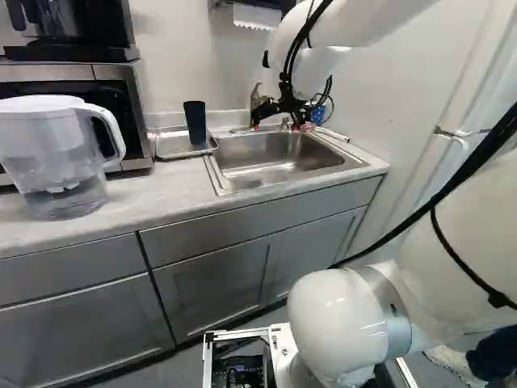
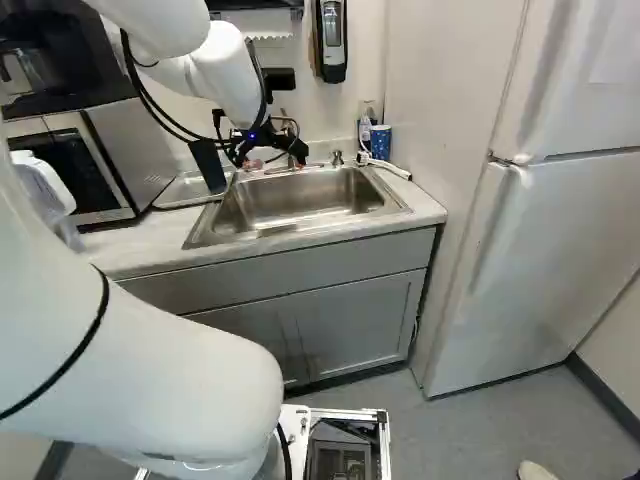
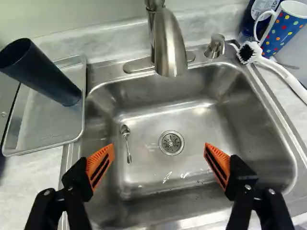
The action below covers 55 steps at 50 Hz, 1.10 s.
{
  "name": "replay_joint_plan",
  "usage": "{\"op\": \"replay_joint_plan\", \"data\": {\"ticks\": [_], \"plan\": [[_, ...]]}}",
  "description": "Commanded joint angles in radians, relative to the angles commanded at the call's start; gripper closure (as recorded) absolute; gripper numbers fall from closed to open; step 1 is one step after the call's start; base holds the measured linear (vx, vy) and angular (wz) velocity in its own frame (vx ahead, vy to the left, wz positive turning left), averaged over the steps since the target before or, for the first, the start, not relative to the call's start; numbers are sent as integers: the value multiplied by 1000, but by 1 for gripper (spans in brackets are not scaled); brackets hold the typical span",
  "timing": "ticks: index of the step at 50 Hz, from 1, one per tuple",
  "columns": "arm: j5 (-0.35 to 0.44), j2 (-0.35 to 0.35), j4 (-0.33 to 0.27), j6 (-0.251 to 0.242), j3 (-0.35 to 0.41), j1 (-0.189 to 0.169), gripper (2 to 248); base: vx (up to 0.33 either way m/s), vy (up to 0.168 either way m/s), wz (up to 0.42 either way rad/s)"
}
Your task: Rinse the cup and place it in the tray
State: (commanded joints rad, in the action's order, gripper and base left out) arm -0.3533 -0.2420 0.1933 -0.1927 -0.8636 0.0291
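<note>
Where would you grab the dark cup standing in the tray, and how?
Probably around the cup's middle, coming level from the sink side and squeezing opposite walls: it stands upright, tall, with no handle showing, and the microwave is close on its other side.

Around the silvery sink [image 3: 194, 127] I see colours: a dark, near-black cup [image 3: 43, 72] beside it, a blue mug [image 3: 283, 31] with multicoloured dots by its corner, orange pads [image 3: 106, 152] above, grey cabinets [image 1: 210, 283] below.
</note>
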Motion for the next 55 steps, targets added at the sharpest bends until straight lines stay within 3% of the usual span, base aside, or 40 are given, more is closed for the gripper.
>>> {"op": "replay_joint_plan", "data": {"ticks": [37, 55], "plan": [[0, 0, 0, 0, 0, 0, 3, -128, -3, 13], [0, 0, 0, 0, 0, 0, 3, -145, 26, 147]]}}
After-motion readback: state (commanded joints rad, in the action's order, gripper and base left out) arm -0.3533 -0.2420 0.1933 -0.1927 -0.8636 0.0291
